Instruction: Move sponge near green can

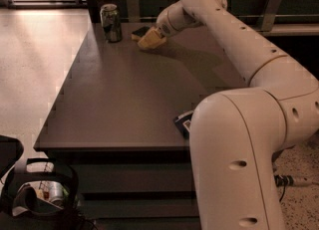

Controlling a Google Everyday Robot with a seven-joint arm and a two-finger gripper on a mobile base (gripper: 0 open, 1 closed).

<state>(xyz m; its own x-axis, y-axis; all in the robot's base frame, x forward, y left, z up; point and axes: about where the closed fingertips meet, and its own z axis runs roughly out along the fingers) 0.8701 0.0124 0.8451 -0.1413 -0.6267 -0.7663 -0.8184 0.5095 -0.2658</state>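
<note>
Your gripper [149,36] is at the far end of the surface [114,99], toward 12 o'clock. Its jaws are closed on the sponge [152,41], which is tilted with its yellow side showing. The green can [110,22] stands upright near the sponge, at its 10 o'clock, not touching. A blue packet [182,122] lies at the surface's 4 o'clock edge.

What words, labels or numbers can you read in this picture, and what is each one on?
No text can be read here.
On the green can: pale label marks, too blurred to read.
On the dark blue packet at the near edge of the table: a white patch, too small to read.
On the sponge, with the gripper at it beside the can: no text seen.
</note>
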